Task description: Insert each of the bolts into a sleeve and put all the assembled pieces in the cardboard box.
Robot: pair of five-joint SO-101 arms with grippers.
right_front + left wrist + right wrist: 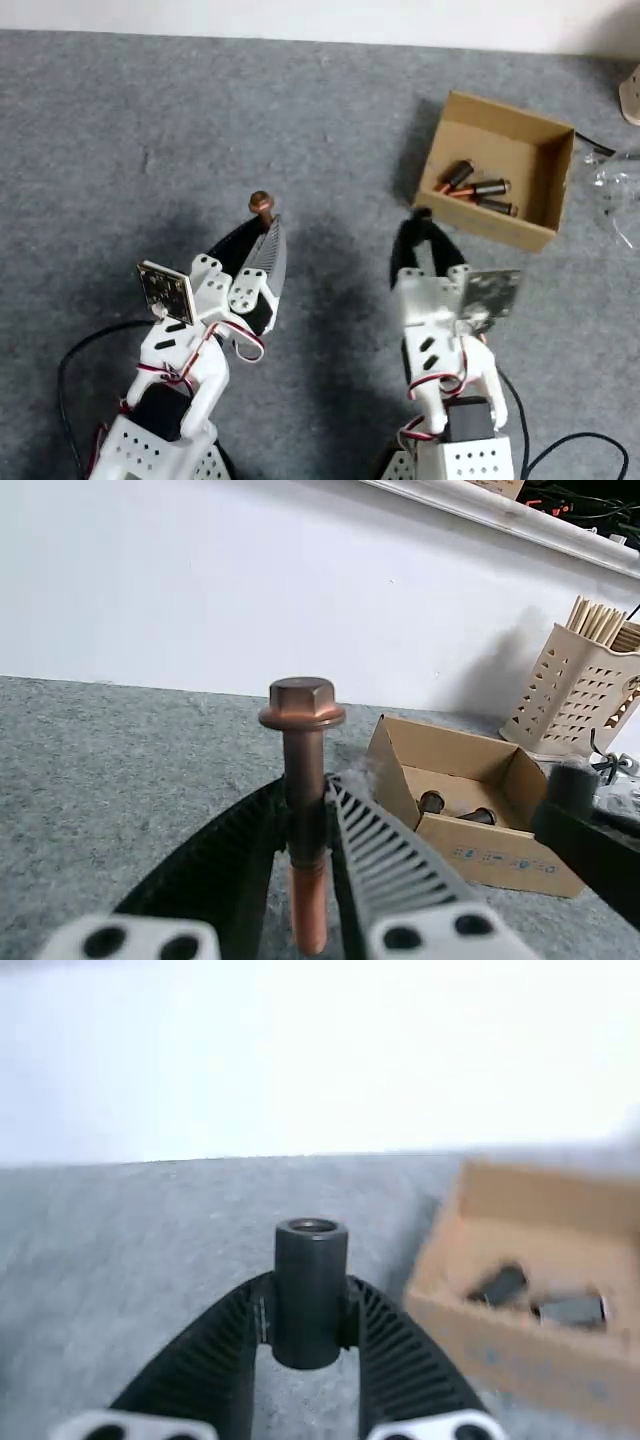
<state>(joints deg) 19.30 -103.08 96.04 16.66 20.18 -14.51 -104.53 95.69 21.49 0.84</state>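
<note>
At the left of the grey mat (150, 120), the left gripper (268, 223) is raised and stretched forward from its base, closed on a bolt (261, 205). The bolt is gripped by its shank and stands upright, with the hex head on top and the copper-coloured tip below the fingers. To the right, the right gripper (421, 222) is stretched forward likewise, closed around a dark sleeve (310, 1290) that is held upright, open bore uppermost. Bolt and sleeve are well apart. Farther right, the box (495, 228) is set on the mat near the right gripper's tips. Three assembled pieces (478, 188) are laid inside it.
</note>
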